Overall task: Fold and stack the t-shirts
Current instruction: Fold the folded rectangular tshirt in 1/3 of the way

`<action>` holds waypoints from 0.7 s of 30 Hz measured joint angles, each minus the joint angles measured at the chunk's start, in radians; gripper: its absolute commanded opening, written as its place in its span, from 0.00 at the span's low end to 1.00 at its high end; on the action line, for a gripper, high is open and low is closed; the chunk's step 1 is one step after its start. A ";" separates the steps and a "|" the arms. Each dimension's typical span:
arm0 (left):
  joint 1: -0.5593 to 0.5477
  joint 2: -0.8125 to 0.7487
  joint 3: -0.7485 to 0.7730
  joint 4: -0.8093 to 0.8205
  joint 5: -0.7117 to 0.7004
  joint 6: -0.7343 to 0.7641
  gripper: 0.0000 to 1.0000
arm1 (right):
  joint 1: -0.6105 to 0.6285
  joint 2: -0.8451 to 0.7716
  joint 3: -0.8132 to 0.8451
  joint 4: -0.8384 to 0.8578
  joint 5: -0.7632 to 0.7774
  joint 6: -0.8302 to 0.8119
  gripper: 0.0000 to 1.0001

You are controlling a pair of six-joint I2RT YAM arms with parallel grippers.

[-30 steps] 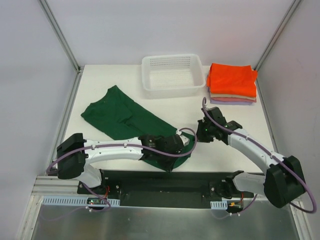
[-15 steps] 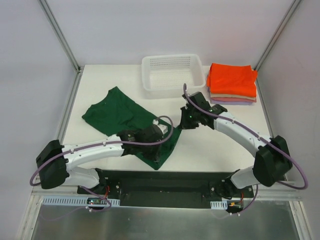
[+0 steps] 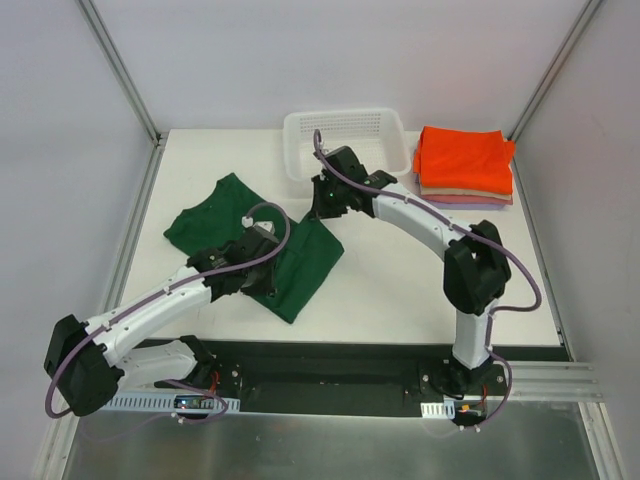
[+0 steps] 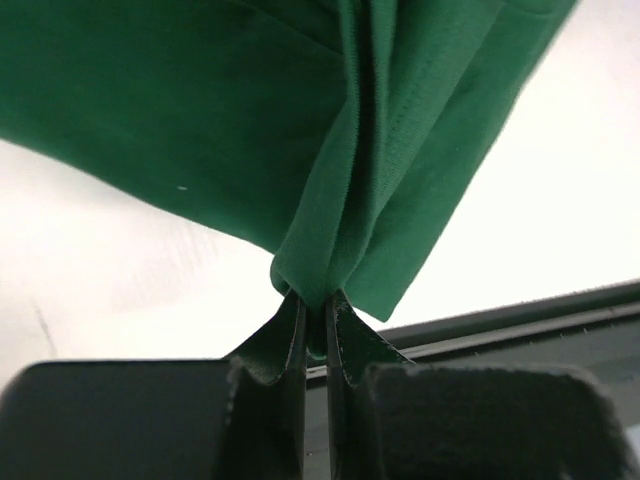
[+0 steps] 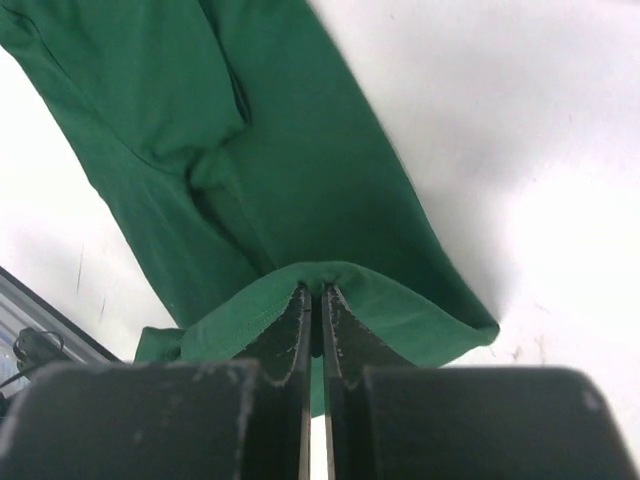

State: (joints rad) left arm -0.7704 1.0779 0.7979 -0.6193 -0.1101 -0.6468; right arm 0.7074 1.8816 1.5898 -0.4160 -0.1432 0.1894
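The dark green t-shirt (image 3: 225, 225) lies on the left half of the white table, its near part doubled over. My left gripper (image 3: 255, 265) is shut on a bunched edge of it (image 4: 330, 230), held above the table. My right gripper (image 3: 322, 207) is shut on its hem (image 5: 330, 275) at the shirt's right corner, also lifted. The stack of folded t-shirts (image 3: 463, 160) sits at the back right: bright orange on top, tan and lilac under it.
A white mesh basket (image 3: 345, 148) stands at the back centre, just behind my right gripper. The black base rail (image 3: 330, 365) runs along the near edge. Bare table (image 3: 400, 280) lies right of the green shirt.
Both grippers have carried the near edge of the green t-shirt away from the front edge toward the back left, folding it over the rest of the shirt. The right arm is stretched farther out.
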 measured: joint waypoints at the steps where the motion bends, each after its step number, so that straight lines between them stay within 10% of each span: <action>1: 0.018 0.005 0.001 -0.008 -0.009 0.000 0.00 | 0.003 0.028 0.034 -0.002 -0.001 -0.002 0.01; 14: 0.160 0.174 0.063 -0.041 -0.139 -0.003 0.01 | 0.006 0.297 0.299 -0.024 -0.018 -0.012 0.02; 21: 0.183 0.253 0.099 -0.077 -0.208 -0.021 0.69 | 0.005 0.405 0.396 -0.042 -0.015 -0.036 0.53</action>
State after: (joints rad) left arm -0.5869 1.3304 0.8967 -0.6968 -0.3176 -0.6682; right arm 0.7128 2.2868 1.9854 -0.4580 -0.1581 0.1535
